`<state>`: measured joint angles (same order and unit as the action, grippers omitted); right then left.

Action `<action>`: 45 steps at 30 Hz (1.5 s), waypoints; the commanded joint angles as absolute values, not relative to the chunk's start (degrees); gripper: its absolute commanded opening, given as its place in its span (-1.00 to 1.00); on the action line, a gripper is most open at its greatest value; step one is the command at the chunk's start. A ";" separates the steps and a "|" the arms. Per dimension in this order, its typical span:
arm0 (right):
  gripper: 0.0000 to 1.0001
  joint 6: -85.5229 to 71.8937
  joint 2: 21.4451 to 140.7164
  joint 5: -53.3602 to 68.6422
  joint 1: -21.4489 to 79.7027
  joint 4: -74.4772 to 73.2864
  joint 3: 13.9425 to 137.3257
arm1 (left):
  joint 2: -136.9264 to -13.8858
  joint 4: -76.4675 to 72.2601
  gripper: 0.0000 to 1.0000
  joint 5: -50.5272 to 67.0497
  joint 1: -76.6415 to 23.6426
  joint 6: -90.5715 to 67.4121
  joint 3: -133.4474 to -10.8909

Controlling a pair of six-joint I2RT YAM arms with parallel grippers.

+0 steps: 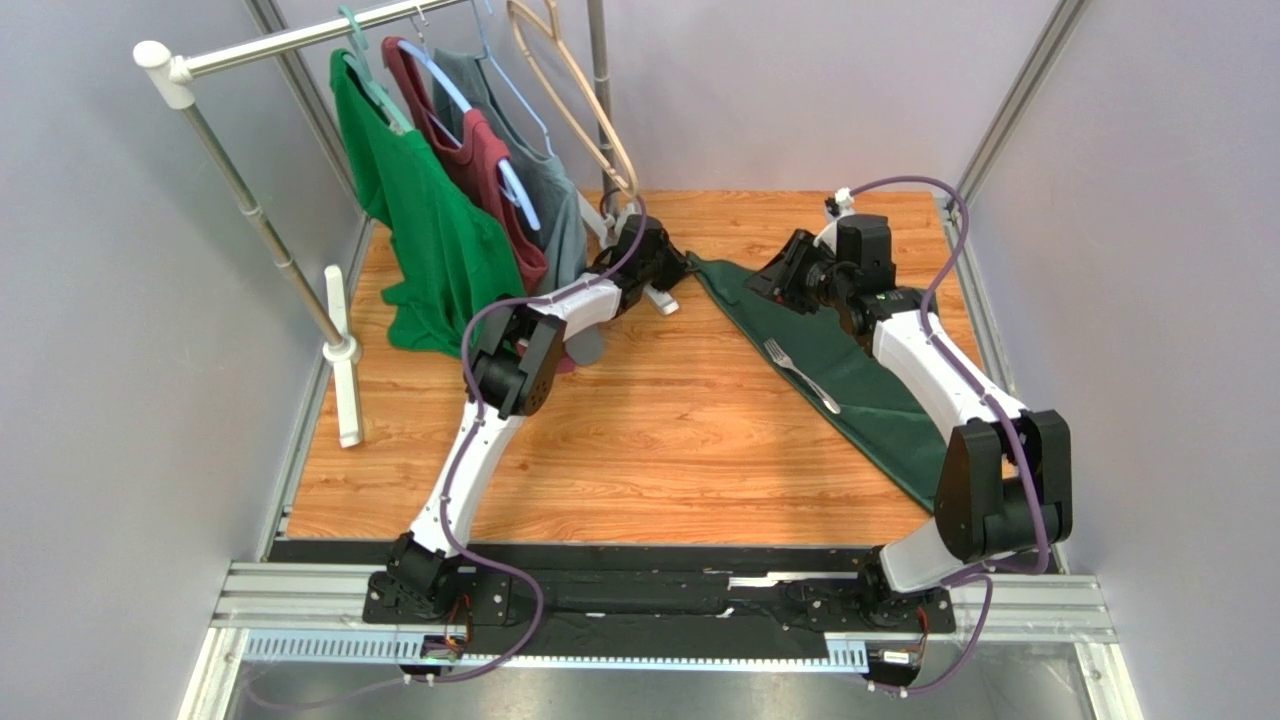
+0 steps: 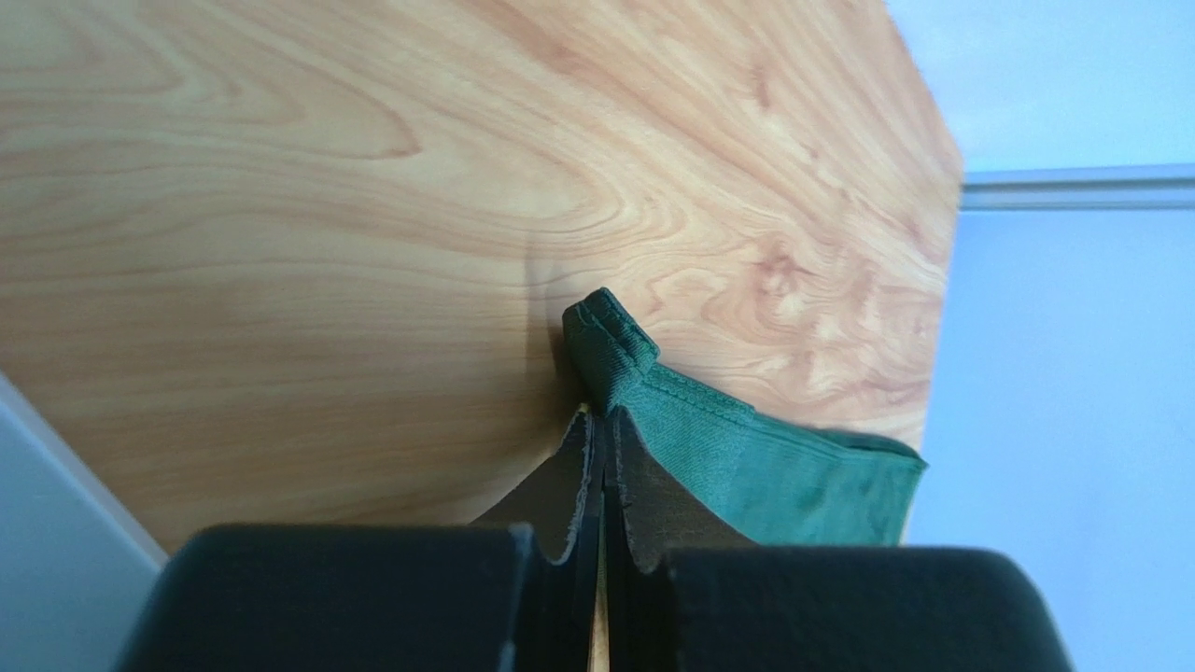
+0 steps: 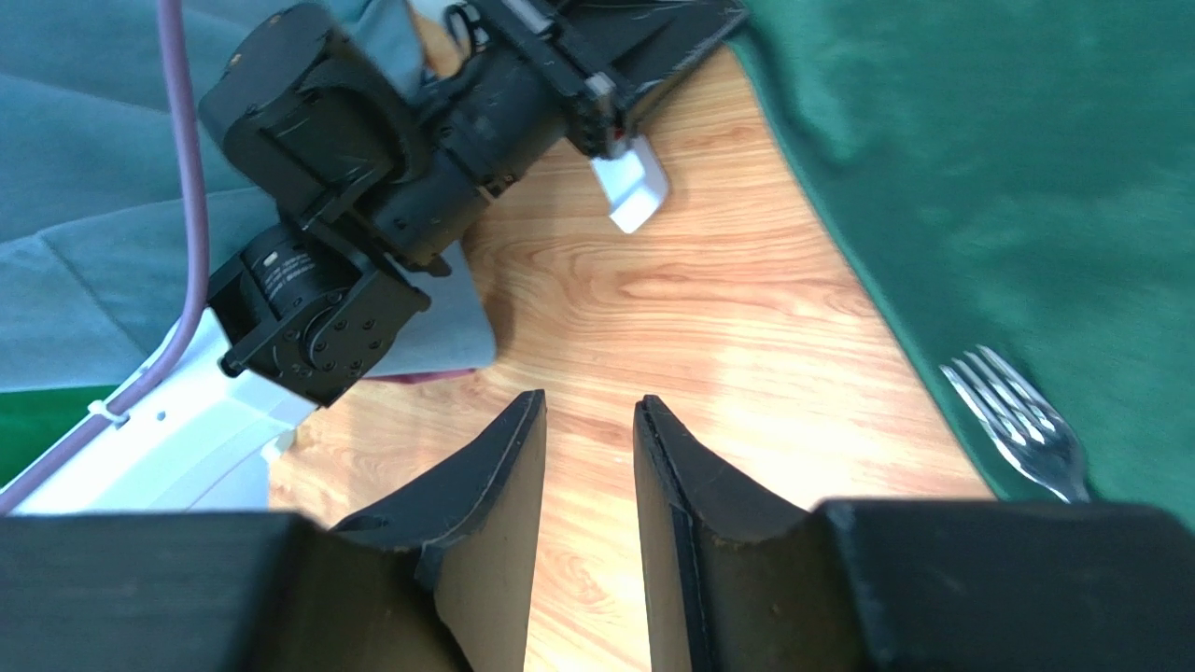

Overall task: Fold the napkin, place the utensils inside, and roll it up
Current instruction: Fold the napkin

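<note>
We've got the left gripper (image 2: 601, 420) clamped on just the corner tip of the big dark forest-green cloth napkin (image 1: 872, 428), which is spread on the table's right side. The slim silver metal fork (image 1: 801, 375) is lying on it. The right gripper (image 3: 589, 403) hangs parted and empty. Risky bit: folding from such a tiny pinch could slip, or drag the fork off.

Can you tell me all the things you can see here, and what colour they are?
napkin: one, dark green, spread on the table's right side
fork: one, silver, lying on the napkin
table: one, light brown wood
clothes rack: one, silver and white, far left
shirts: three, bright green, dark red, grey-green, hanging on the rack
empty hangers: beige, on the rack; count unclear
left gripper: one, black, shut on a napkin corner
right gripper: one, black, open over bare wood
</note>
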<state>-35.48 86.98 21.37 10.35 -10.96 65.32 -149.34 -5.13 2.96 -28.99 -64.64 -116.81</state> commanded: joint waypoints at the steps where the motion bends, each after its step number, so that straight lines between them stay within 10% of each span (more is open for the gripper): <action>1: -0.33 -33.40 81.13 15.83 8.44 -13.36 62.77 | -148.80 -17.82 -1.00 8.35 -26.72 -62.50 -114.44; 45: -0.31 -29.88 63.11 1.67 2.99 -25.93 56.87 | -124.19 -37.71 -1.00 8.44 -41.83 -40.35 -84.20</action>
<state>-30.30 65.76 2.79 3.29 -26.85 57.04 -127.92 -35.20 8.84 -38.50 -45.25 -84.38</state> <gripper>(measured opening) 0.343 0.008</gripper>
